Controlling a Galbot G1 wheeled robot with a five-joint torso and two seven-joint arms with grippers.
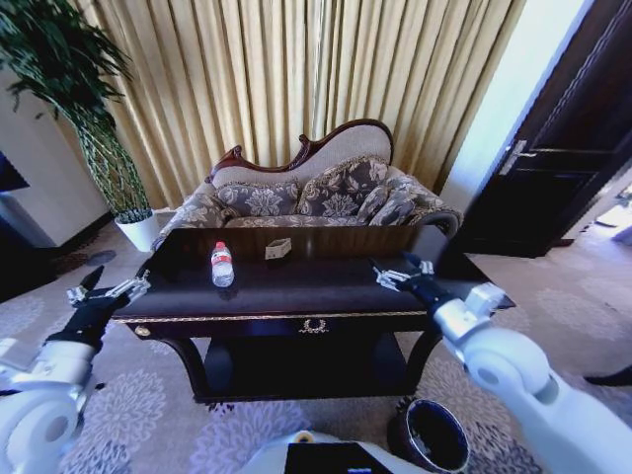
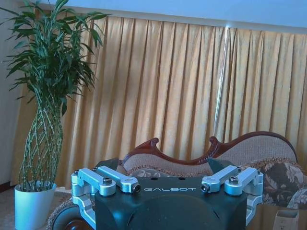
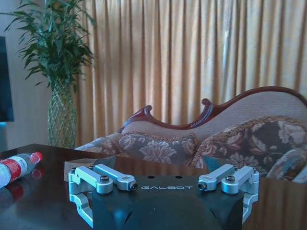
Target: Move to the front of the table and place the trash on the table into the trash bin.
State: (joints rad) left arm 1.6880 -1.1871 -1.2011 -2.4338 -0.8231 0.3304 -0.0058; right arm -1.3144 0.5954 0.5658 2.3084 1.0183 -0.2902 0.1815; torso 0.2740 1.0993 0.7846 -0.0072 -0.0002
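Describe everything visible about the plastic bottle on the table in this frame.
The bottle is clear plastic with a red cap and a red-and-white label. It lies on its side on the dark glossy table, left of centre, cap toward the sofa, its reflection showing in the tabletop. A small carton sits apart to its right. Neither hand touches it: the left hand hovers off the table's left end, the right hand over its right part.

Open tabletop lies between the right gripper [image 1: 392,276] and the bottle [image 1: 222,265] and carton [image 1: 278,249] to its left, with the sofa [image 1: 326,197] beyond the table [image 1: 326,296].
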